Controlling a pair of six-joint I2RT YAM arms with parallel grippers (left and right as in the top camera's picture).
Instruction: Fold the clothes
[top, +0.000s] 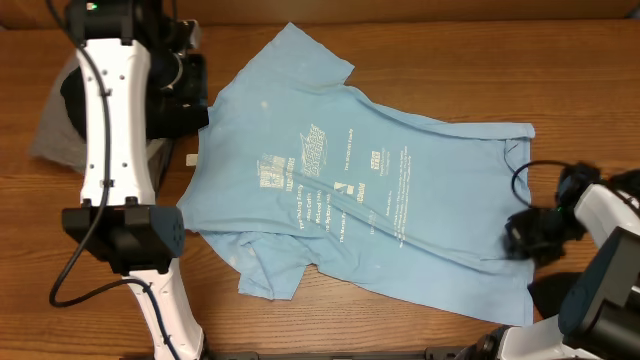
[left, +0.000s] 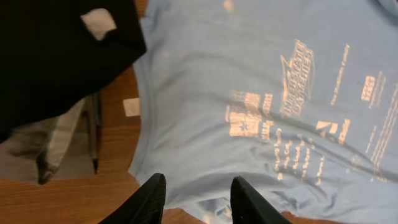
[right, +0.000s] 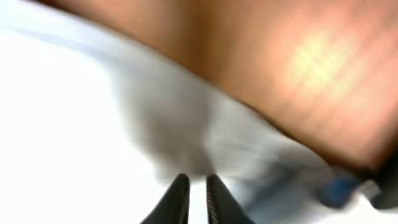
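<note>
We are starting at the left hand. Its fingers are standing apart with nothing between them, and it is hovering over the neckline of the light blue shirt. Ahead of this hand and off to its left, a black shirt is lying bunched over a grey cloth. A small white tag is sitting on the wooden table just beside the blue neckline.

The blue shirt is lying spread flat, print side up. It is stretching away ahead of the left hand toward the right hand.

The right hand is sitting at the shirt's far edge, at the hem. Its fingers are drawn nearly together, leaving only a sliver between them. That view is blurring badly, so we are unable to tell whether any cloth is caught there.
</note>
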